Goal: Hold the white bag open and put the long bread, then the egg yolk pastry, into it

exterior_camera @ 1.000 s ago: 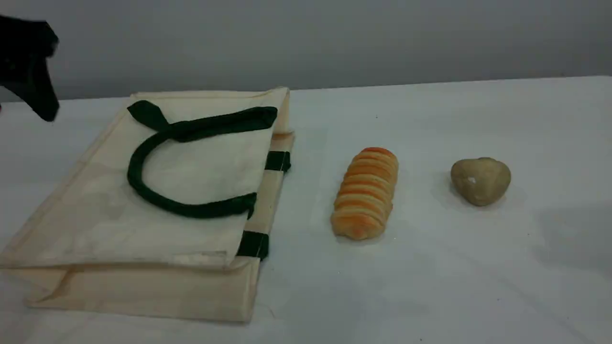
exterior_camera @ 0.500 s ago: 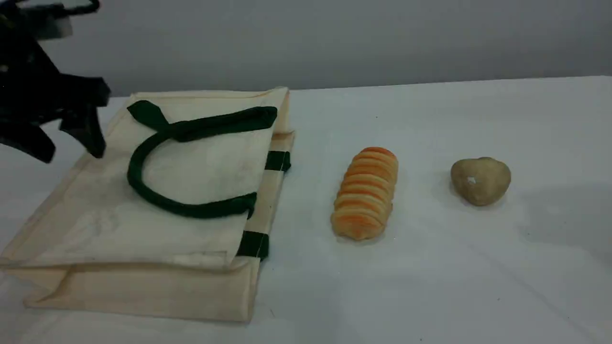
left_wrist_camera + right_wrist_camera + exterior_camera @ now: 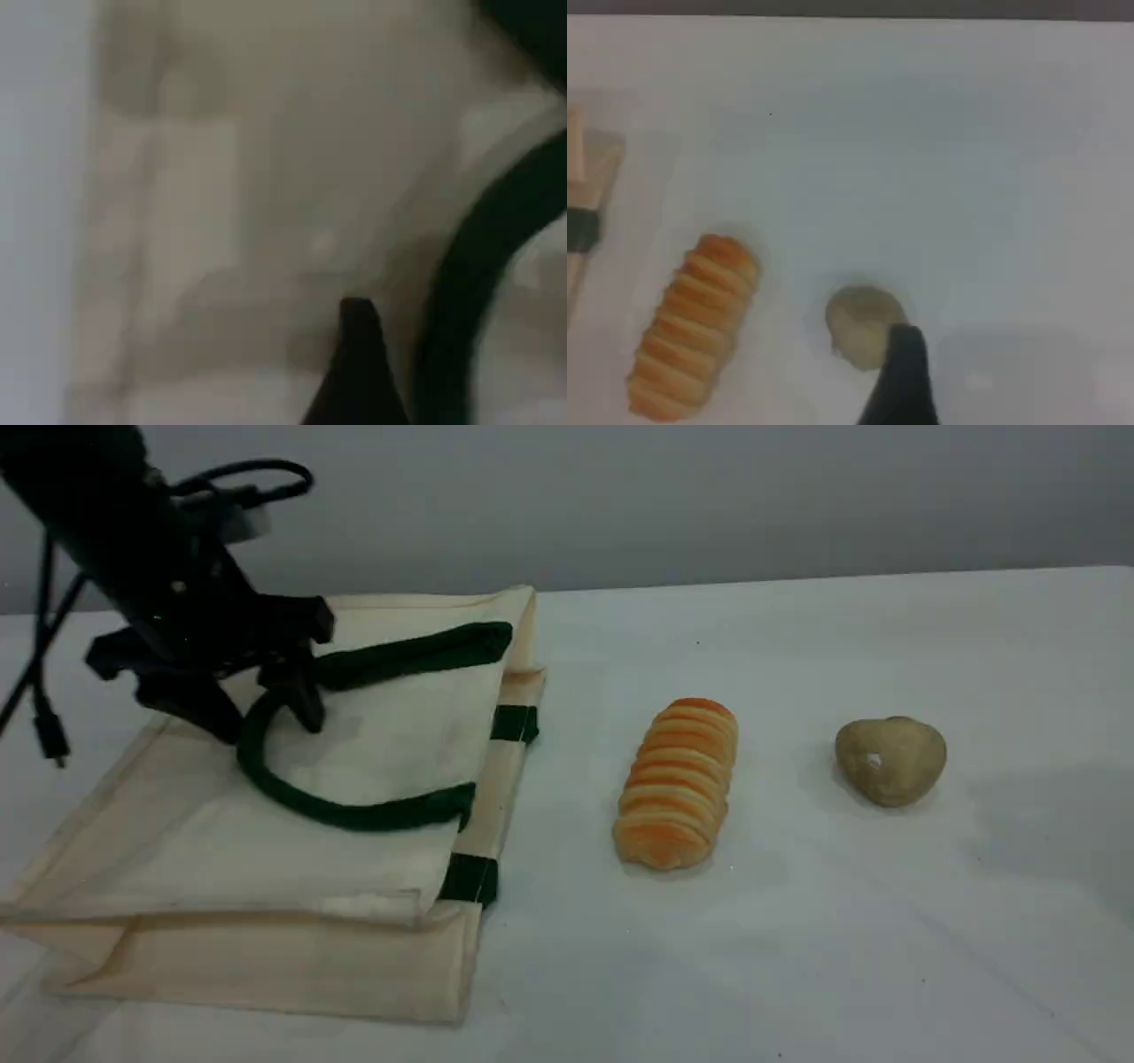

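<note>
The white bag (image 3: pixel 372 753) lies flat on the table's left half, its dark green handle (image 3: pixel 354 813) looped on top. My left gripper (image 3: pixel 259 716) hovers open over the handle's upper left bend, with nothing held. In the blurred left wrist view one fingertip (image 3: pixel 354 354) hangs over canvas beside the handle (image 3: pixel 469 301). The ridged orange long bread (image 3: pixel 678 784) lies right of the bag, and the beige egg yolk pastry (image 3: pixel 890 760) lies further right. The right wrist view shows the long bread (image 3: pixel 695 323), the egg yolk pastry (image 3: pixel 864 320) and one empty right fingertip (image 3: pixel 902 363).
The table (image 3: pixel 842 939) carries a white cloth, with a grey wall behind it. A black cable (image 3: pixel 49 726) dangles from the left arm beside the bag's far left corner. The bag's edge with a green patch (image 3: pixel 580 232) shows at the left of the right wrist view.
My left arm has swung in from the far left edge, rightward and down over the bag's handle. The bag, bread and pastry have not moved.
</note>
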